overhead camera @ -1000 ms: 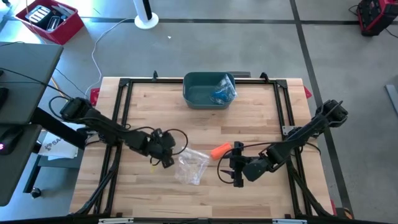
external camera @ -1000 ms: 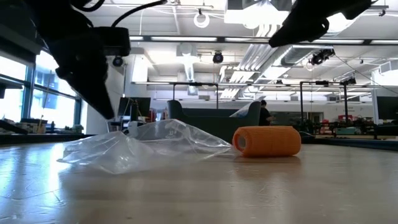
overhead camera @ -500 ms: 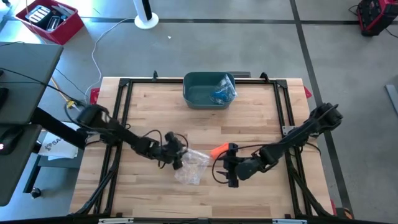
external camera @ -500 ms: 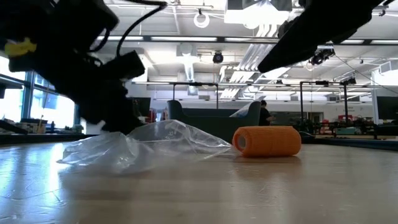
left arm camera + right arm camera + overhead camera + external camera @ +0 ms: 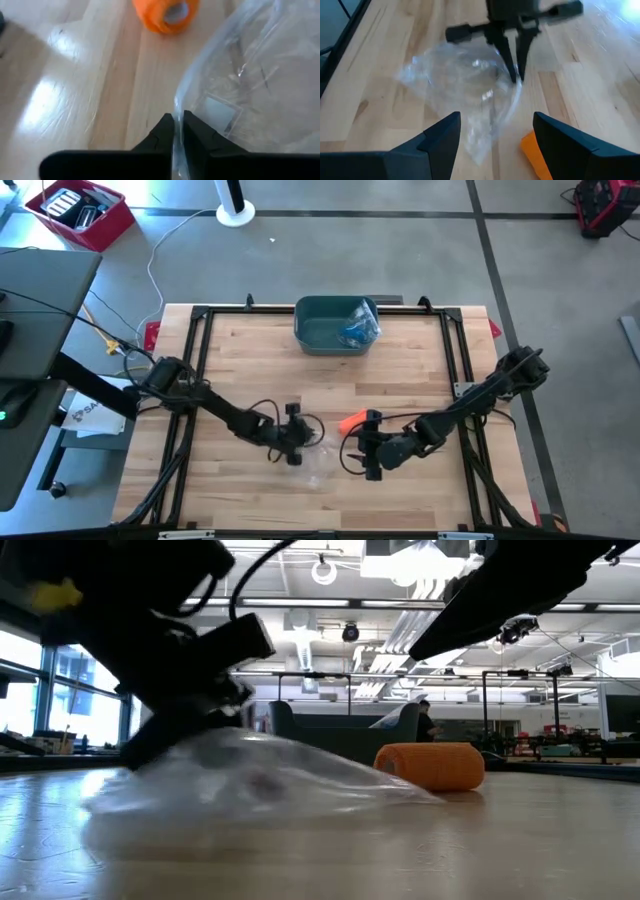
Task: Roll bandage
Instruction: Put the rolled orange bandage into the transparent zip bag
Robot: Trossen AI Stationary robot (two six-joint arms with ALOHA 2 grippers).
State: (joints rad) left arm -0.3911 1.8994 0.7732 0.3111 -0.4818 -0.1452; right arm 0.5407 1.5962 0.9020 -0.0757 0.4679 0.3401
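An orange bandage roll point(image 5: 352, 421) lies on its side on the wooden table; it also shows in the low view point(image 5: 430, 767), the left wrist view point(image 5: 165, 12) and the right wrist view point(image 5: 536, 150). A clear plastic bag point(image 5: 315, 464) lies left of it and shows in the low view point(image 5: 250, 785) and the right wrist view point(image 5: 465, 95). My left gripper point(image 5: 296, 444) is shut on the bag. My right gripper point(image 5: 363, 452) is open and empty, just on the near side of the roll, facing the bag. My left gripper pinches an edge of the clear bag point(image 5: 176, 107) between its two fingertips point(image 5: 512, 70). The fingers come from the table's left, slanting down. That edge stands up off the table, while the rest of the bag point(image 5: 250, 95) lies on the wood.
A teal bin point(image 5: 310, 330) with a blue item inside stands at the table's far middle. A black frame point(image 5: 200, 330) runs along the table's edges. Bare wood point(image 5: 240, 360) lies between the bin and the grippers.
My left gripper has gone toward the table's right edge and reached the bag. The bag has shifted a little toward the near edge and its shape has changed, with one edge now raised at the fingers. My right gripper has moved slightly left toward the roll.
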